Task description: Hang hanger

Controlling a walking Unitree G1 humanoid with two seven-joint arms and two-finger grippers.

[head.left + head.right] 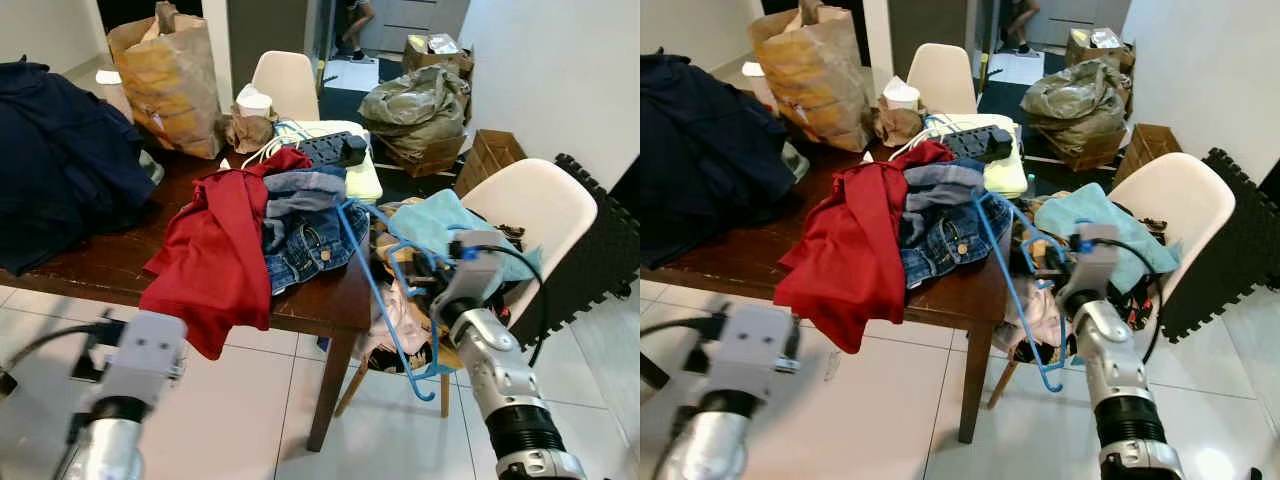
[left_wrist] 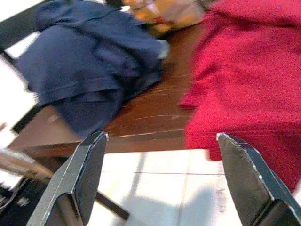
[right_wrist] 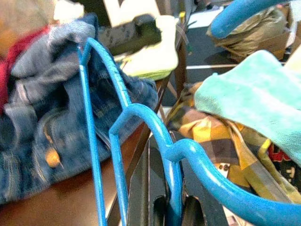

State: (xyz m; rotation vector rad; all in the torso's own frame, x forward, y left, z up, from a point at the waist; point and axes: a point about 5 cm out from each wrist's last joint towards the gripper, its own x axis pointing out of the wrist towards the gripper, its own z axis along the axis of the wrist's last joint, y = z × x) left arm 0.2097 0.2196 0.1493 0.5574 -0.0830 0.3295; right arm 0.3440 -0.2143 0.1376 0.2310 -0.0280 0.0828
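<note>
A blue plastic hanger [image 3: 209, 176] is clamped between the fingers of my right gripper [image 3: 170, 207], which is shut on it. In the eye views the hanger [image 1: 361, 245] stands tilted between the table's right edge and the white chair, its top corner against the jeans [image 1: 305, 235]. My right gripper [image 1: 425, 288] holds it near its middle, over the clothes on the chair seat. My left gripper [image 2: 161, 135] is open and holds nothing, low in front of the table's near edge, facing a red garment [image 2: 254, 80] and a navy one [image 2: 89, 61].
The wooden table [image 1: 110, 262] carries the navy garment [image 1: 60, 160], a red garment [image 1: 215, 250], a paper bag [image 1: 170, 75] and a power strip [image 1: 330, 148]. A white chair [image 1: 535, 210] holds a teal cloth [image 1: 435, 222]. Stuffed bags [image 1: 420, 110] and boxes stand behind.
</note>
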